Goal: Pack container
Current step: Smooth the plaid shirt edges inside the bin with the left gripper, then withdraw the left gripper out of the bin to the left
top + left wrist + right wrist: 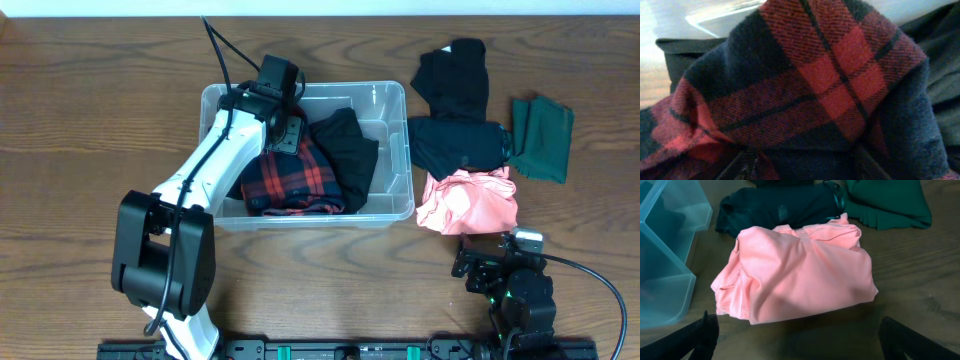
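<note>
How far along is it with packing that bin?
Done: one black garment lies in the container. In hand: the left pincer is down on the plaid garment inside; whether it grips is unclear. Left: the pink garment, before the open right pincer, the green garment and two black piles on the table.

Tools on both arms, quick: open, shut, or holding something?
Left tool: against the plaid cloth in the container; grip cannot be told.
Right tool: open, empty, near the pink garment.
</note>
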Controlling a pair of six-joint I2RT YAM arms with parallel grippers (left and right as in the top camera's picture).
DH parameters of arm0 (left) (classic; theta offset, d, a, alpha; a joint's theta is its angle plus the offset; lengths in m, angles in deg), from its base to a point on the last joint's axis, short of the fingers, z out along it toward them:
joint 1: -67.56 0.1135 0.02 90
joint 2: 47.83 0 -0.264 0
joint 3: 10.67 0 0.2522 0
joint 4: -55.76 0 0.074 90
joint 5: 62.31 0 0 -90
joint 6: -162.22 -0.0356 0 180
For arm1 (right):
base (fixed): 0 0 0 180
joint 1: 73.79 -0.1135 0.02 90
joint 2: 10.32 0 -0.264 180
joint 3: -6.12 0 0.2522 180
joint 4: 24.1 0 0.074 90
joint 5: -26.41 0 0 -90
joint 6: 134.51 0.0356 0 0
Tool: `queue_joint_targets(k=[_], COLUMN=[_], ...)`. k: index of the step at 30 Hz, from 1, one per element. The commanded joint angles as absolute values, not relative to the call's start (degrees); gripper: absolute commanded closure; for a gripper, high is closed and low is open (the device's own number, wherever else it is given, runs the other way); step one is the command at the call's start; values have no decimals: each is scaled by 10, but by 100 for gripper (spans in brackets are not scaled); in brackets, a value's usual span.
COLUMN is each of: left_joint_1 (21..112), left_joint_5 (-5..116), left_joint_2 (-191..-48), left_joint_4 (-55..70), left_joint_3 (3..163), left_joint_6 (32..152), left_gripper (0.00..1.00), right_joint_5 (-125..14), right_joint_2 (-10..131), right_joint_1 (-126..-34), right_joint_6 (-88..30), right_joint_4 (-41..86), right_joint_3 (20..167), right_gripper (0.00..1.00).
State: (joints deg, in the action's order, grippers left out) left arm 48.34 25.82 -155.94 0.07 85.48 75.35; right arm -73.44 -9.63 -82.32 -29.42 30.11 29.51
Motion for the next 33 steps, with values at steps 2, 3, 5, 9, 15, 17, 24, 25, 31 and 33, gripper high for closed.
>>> queue_joint_targets(k=[2, 3, 5, 9, 15, 17, 24, 25, 31, 33], left_joint_1=[483, 483, 484, 485, 501, 511, 552, 557, 567, 567], left_joint_5=[266, 266, 254, 191, 165, 165, 194, 200, 215, 213], left_joint_2=[-1528, -1509, -1468, -1416, -1418, -1428, -1499, -1509, -1534, -1519], left_joint_4=[-58, -58, -51, -58, -100, -81, 7, 14, 13, 0], left_joint_3=[860, 864, 866, 865, 840, 810, 711, 706, 710, 726], left_joint_6=[747, 747, 747, 752, 820, 827, 839, 839, 835, 835], left_gripper=[37, 37, 37, 37, 37, 37, 36, 35, 36, 38], right_joint_5=[-736, -736, -736, -736, -736, -736, -736, -736, -736, -736], right_joint_2=[-99, -99, -99, -99, -99, -99, -99, -99, -99, -99], right_joint_1=[-820, -820, -820, -820, -820, -820, -820, -820, -820, -820], right_joint_6=[-287, -287, -287, -287, -287, -287, -287, -287, -287, -287], right_joint_4=[302, 302, 302, 302, 302, 302, 302, 302, 302, 302], right_joint_3=[293, 293, 293, 293, 293, 293, 293, 293, 293, 293], right_gripper=[1, 1, 1, 1, 1, 1, 1, 1, 1, 1])
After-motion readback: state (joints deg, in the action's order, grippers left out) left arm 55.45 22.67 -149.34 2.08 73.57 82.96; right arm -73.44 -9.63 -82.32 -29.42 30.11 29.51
